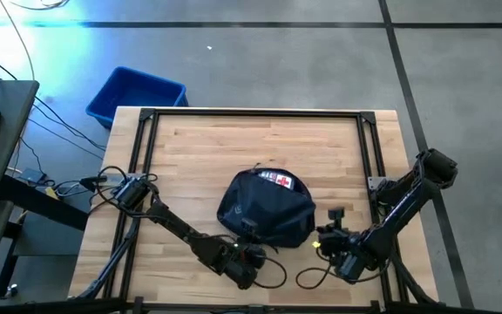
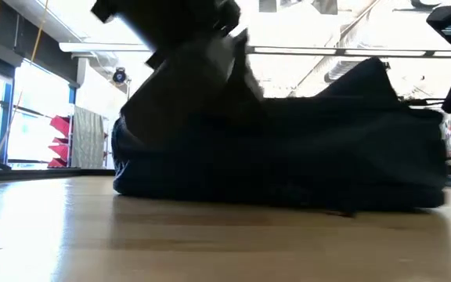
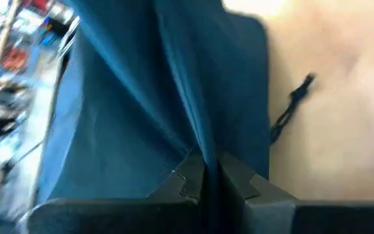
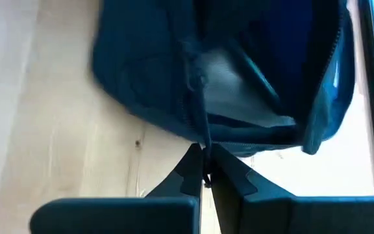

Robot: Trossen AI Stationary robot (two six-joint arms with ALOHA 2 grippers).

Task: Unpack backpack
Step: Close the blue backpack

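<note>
The backpack (image 1: 264, 212) lies on the wooden table (image 1: 260, 139), toward the near edge and roughly midway between the 2 arms. Its opening faces the far side, where a white item with red markings (image 1: 277, 180) shows inside. The left gripper (image 3: 208, 179) is at the bag's near-left edge, and its wrist view shows both fingers (image 3: 186, 182) clenched on a raised fold of the navy fabric. The right gripper (image 4: 204, 170) is at the bag's near-right edge, fingers pressed together around a thin dark cord or zipper pull hanging from the bag; the right wrist view shows the zipper parted and a grey lining inside. In the low view the backpack (image 2: 288, 149) rests flat on the table surface, with the left arm's dark body in front of its left portion. A thin black strap (image 3: 291, 110) lies on the wood beside the bag. A blue plastic bin (image 1: 136, 94) stands on the floor beyond the table's far-left corner.
</note>
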